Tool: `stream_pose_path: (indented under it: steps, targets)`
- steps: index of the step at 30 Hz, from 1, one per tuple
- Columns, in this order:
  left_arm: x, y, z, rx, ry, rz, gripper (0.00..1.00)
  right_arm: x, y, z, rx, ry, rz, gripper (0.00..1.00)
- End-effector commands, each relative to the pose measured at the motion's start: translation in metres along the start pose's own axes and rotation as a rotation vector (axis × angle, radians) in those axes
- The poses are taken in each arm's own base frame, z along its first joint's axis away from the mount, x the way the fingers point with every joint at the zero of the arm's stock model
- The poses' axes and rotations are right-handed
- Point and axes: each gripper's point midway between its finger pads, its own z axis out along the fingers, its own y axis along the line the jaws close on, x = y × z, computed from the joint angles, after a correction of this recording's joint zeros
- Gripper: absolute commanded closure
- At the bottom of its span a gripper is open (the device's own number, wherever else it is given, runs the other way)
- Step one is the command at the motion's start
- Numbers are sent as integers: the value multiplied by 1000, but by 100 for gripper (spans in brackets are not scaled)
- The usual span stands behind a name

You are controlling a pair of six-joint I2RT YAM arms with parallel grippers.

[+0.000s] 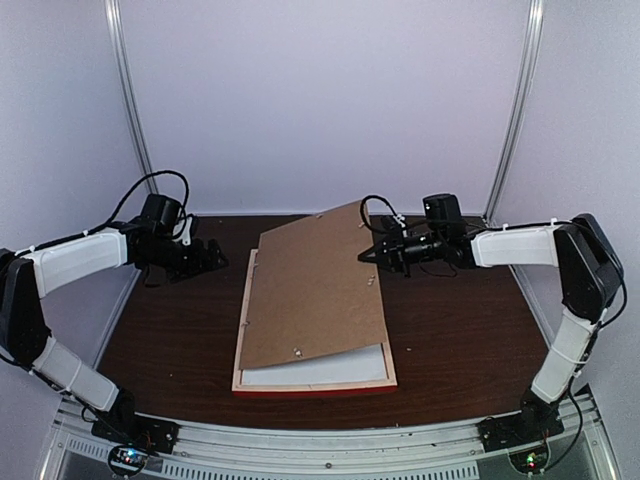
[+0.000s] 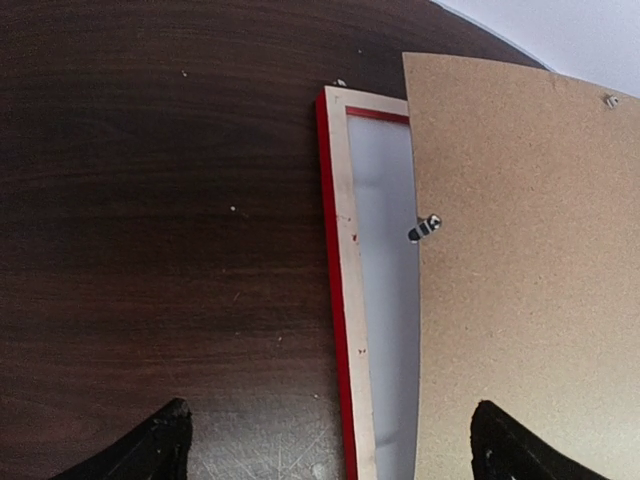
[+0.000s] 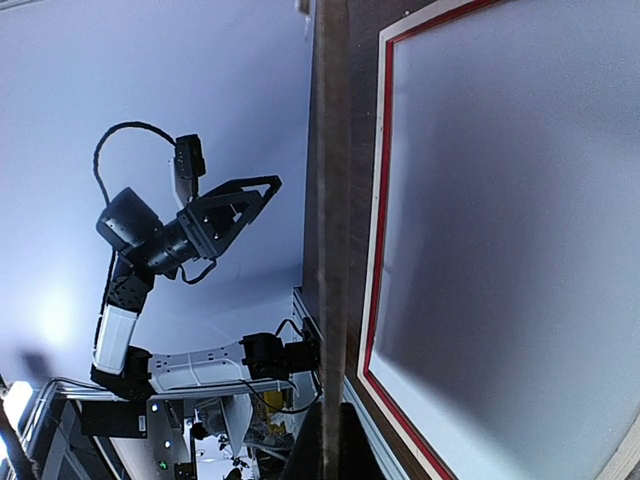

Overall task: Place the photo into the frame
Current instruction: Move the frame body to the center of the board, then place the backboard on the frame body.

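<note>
Jaws on the right gripper are pinched together on the right-hand edge of the brown backing board, up near its far corner, and that side of the board sits raised off the frame. The left gripper is spread wide with nothing in it, hanging above the bare desk just left of the frame's far left corner.

The frame lies flat around the middle of the desk, pale wood back up and red face down, with red showing along the outside of the near rail. Its long axis runs from the desk's near edge toward the far edge.

In the frame's recess there's a white sheet, showing as a strip along the near rail and another along the left rail. What that sheet is, the views don't tell. The board covers most of the opening, twisted a bit so its far right corner pokes out past the frame, while its near end is down by the near rail. A small metal tab sticks out of the board's left edge.
</note>
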Motion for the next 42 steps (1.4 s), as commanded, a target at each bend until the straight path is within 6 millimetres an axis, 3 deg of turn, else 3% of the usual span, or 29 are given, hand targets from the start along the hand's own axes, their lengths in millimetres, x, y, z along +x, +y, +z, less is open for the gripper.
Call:
stream_pose_path:
  steps: [1, 13, 23, 42]
  targets:
    - [0, 2, -4, 0, -12, 16, 2, -13, 42, 3, -128, -9, -109, 100]
    - [4, 1, 1, 15, 8, 13, 3, -15, 24, 16, -141, 17, -60, 100]
    - [6, 1, 3, 21, 15, 9, 2, -6, 2, 14, -19, 44, -70, 100]
    - [11, 2, 8, 25, 32, 3, 2, -6, 7, 15, -61, 52, -53, 100]
